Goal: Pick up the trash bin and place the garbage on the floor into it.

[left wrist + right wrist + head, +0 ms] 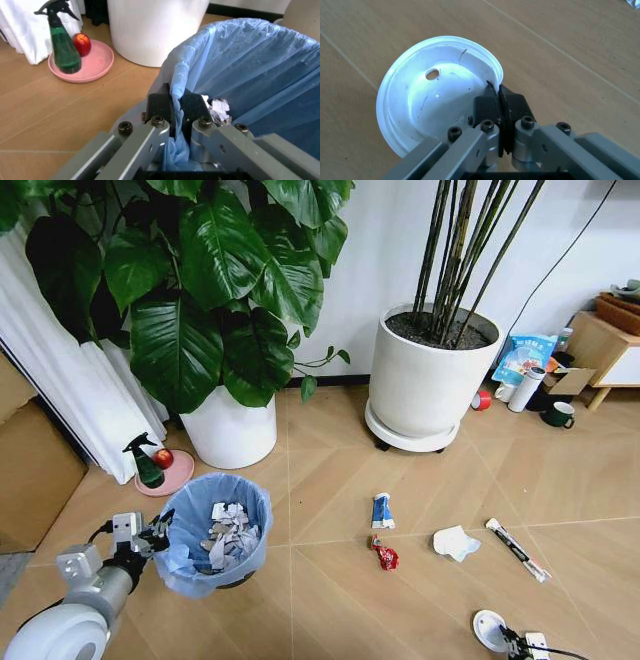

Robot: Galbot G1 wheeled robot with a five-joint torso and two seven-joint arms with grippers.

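- Left hand (176, 108) pinches the rim of the small round dark trash bin (216, 532), its crinkly light-blue plastic liner caught between the pads; a grip on the rim probably lets the arm carry the bin while its mouth stays open. Grey-white paper scraps (228, 532) already lie inside.
- Bin sits low on the robot's left, near the wooden floor (330, 600).
- Right hand (499, 101), low on the robot's right, is pressed together on the edge of a white round plastic disc (435, 97), tilted above the floor.
- Litter on the floor between bin and disc: blue-white packet (381, 509), red wrapper (385, 556), crumpled white tissue (455, 542), thin black-white strip (516, 549).
- Nearby: green spray bottle (146, 462) on pink dish (168, 472), two white plant pots (232, 430), well apart from the litter.
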